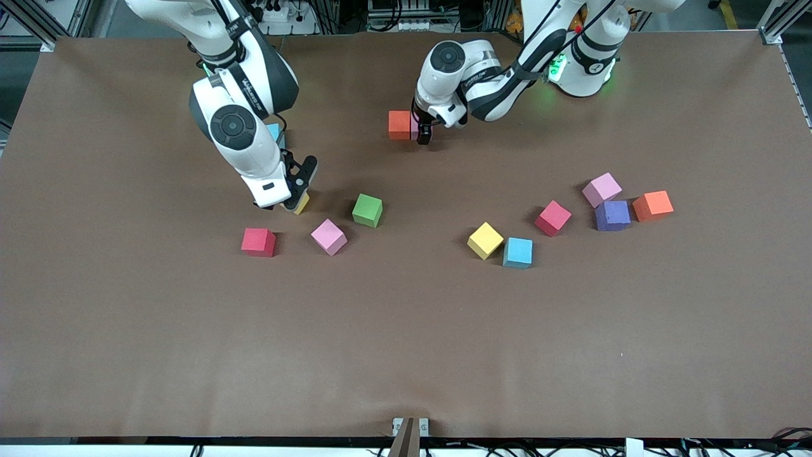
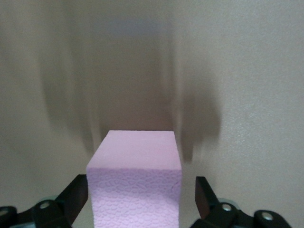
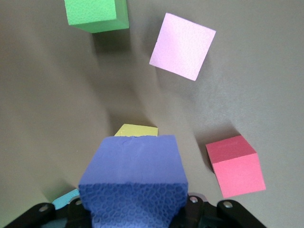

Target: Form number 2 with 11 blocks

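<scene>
A brown tabletop (image 1: 406, 355) carries the blocks, with both arm bases along its twelve o'clock edge in the front view. The left pincer (image 1: 424, 133) is down at about twelve o'clock from the tabletop's middle. Its fingers (image 2: 76, 192) stand apart on either side of a pink block (image 2: 134, 180), with a gap showing at one finger. That block sits on the surface touching an orange block (image 1: 399, 125); these two side by side are all there is of the number 2. The right pincer (image 1: 295, 190), toward ten o'clock, is clamped on a purple block (image 3: 133, 185), held over a yellow block (image 3: 137, 129), with a blue block (image 1: 275, 131) just beside the arm. Toward nine o'clock lie a red block (image 1: 258, 242), a pink one (image 1: 328, 237) and a green one (image 1: 367, 210). Toward three o'clock lie yellow (image 1: 485, 240), blue (image 1: 517, 252), red (image 1: 552, 218), pink (image 1: 602, 189), purple (image 1: 612, 215) and orange (image 1: 653, 205) cubes.
</scene>
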Controlling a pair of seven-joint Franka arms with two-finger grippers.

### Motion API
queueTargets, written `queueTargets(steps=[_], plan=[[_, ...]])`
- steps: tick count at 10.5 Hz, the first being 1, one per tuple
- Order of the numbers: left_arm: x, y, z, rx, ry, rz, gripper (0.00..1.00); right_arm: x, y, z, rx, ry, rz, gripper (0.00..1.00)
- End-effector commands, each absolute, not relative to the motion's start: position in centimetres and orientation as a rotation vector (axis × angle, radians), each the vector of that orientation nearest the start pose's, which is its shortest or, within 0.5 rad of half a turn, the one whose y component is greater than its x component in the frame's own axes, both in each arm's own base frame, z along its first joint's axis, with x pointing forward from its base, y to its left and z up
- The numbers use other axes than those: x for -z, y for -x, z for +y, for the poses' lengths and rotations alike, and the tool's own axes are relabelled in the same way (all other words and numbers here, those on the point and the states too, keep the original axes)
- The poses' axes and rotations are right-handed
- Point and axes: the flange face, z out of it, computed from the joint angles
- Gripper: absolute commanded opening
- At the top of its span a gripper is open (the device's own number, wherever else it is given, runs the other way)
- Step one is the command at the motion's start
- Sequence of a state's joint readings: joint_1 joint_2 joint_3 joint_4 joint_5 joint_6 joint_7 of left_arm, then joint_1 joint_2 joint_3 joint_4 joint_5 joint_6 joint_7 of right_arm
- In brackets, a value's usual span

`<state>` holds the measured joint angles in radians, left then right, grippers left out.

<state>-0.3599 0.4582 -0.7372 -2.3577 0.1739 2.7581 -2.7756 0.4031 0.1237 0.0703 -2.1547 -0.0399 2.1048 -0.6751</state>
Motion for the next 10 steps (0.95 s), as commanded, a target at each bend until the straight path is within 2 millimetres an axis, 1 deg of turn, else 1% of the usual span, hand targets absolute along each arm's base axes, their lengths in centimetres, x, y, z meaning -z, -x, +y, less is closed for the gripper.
queueTargets(steps=[1, 2, 3, 5, 7, 8, 10], plan=[[-20.7, -21.2, -47.3, 0.315, -2.065, 2.354, 1.00, -33.8, -47.9, 24.1, -0.247, 2.606, -1.726, 0.03], [-21.9, -21.1, -47.2, 0.279, -2.064, 2.333, 1.00, -33.8, -48.0, 24.0, -0.245, 2.607, -1.724, 0.03], [-23.2, -20.3, -47.7, 0.258, -2.079, 2.305, 1.00, -33.9, -48.2, 23.7, -0.243, 2.612, -1.716, 0.03], [-25.0, -19.2, -48.1, 0.227, -2.107, 2.268, 1.00, -33.8, -48.3, 23.7, -0.226, 2.616, -1.715, 0.03], [-26.4, -19.8, -48.3, 0.206, -2.095, 2.245, 1.00, -33.7, -48.5, 23.6, -0.226, 2.618, -1.711, 0.03], [-26.9, -20.5, -48.0, 0.189, -2.089, 2.243, 1.00, -33.9, -48.6, 23.7, -0.219, 2.613, -1.719, 0.03], [-27.5, -23.5, -46.8, 0.158, -2.172, 2.147, 1.00, -34.0, -48.7, 23.7, -0.219, 2.612, -1.721, 0.03]])
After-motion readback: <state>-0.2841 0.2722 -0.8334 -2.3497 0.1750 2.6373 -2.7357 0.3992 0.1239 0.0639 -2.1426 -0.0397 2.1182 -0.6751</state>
